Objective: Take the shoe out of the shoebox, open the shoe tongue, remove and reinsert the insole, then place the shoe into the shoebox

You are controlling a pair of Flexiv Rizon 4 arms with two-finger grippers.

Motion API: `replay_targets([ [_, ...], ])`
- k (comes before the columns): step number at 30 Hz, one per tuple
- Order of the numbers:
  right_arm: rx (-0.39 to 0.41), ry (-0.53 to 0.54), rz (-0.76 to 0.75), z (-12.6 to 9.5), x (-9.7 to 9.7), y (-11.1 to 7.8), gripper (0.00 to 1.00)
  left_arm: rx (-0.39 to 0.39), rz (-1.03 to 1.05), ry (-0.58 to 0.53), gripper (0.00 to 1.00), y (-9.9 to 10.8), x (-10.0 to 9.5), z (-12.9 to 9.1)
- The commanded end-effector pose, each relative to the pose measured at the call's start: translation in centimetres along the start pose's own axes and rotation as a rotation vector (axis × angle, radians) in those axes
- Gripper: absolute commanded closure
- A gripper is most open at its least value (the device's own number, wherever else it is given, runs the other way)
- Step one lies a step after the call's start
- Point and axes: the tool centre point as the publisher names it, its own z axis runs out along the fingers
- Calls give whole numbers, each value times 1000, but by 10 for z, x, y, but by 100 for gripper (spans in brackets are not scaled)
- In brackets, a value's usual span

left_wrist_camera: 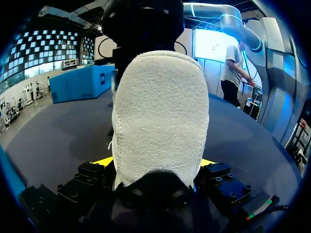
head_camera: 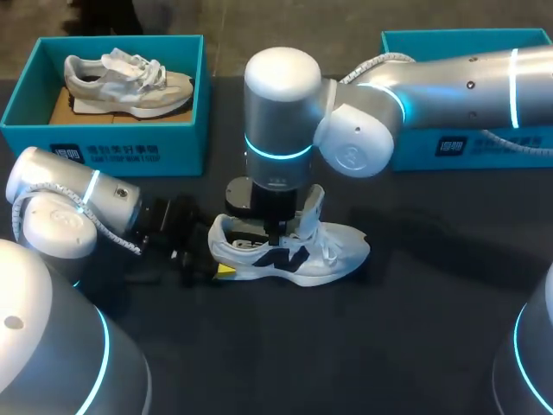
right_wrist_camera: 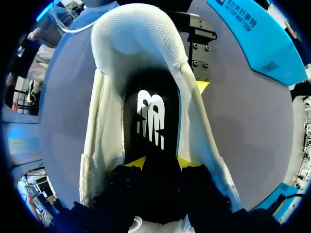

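A robotics lab: left arm and right arm at a table

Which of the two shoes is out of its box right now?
The white shoe with dark side panels, standing on the table at the middle; the other shoe lies in the left shoebox.

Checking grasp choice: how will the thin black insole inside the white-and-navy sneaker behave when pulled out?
The black insole looks thin, so probably floppy and light. It lies snug between padded walls of the white-and-navy sneaker, so it may drag.
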Motion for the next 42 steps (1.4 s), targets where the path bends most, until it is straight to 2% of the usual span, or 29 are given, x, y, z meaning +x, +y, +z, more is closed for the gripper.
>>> replay_targets([
  [1, 13, 41, -1, 24, -1, 5, 63, -2, 0, 1, 100, 3, -1, 3],
  [7, 25, 111, 6, 38, 11, 4, 69, -2, 0, 1, 100, 3, -1, 3],
  [10, 29, 138, 20, 44, 18, 3, 82, -2, 0, 1, 100, 3, -1, 3],
  [11, 30, 144, 24, 45, 20, 3, 96, -2, 0, 1, 100, 3, -1, 3],
  [12, 31, 147, 25, 46, 21, 3, 100, -2, 0, 1, 100, 3, -1, 3],
  [18, 28, 161, 27, 43, 24, 2, 100, -2, 0, 1, 100, 3, -1, 3],
  [26, -24, 197, -37, 9, 24, -5, 100, -2, 0, 1, 100, 3, -1, 3],
  [33, -45, 174, -73, -26, 23, -5, 100, -2, 0, 1, 100, 3, -1, 3],
  [42, -78, 140, -101, -45, 14, -7, 100, -2, 0, 1, 100, 3, -1, 3],
])
